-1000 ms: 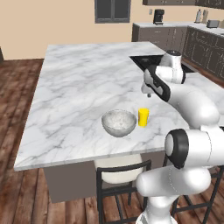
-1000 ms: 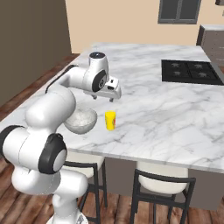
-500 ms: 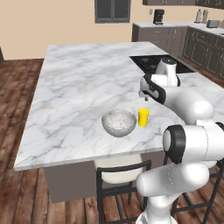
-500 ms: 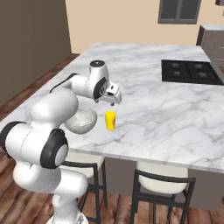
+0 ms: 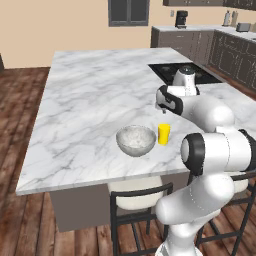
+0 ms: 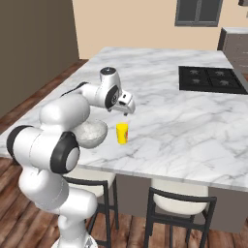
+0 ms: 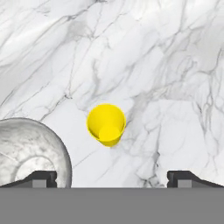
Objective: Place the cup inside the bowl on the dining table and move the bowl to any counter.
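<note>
Lowered and swung closer to the cup since the earlier frames; cup and bowl unmoved.

Nearest, lower centre of left base view: bowl, upright, empty, near the front edge of the dining table. Cup just beside it, to its right in that frame, apart, not touching. Right base view same pair: bowl partly hidden behind the arm at centre left, cup at centre.

Above the cup, mid-frame: gripper hanging over it, pointing down, no contact. Right base view puts gripper just above and slightly right of the cup. Jaws spread wide, nothing between them. Hand view: fingertips at bottom corners, cup centred between them looking down its open mouth, bowl rim at lower left.

Farther back, upper right of left base view: black cooktop inset in the marble; beyond it, dark cabinets along the wall.

Step in hand, judged: descend and grasp the cup. Nothing done yet of the task.

Risks: bowl sits close on one side, so a finger coming down there could clip its rim and shove it. Off-centre closing could tip or skate the light cup on slick marble. Descending too far could strike the cup's rim with a fingertip.
</note>
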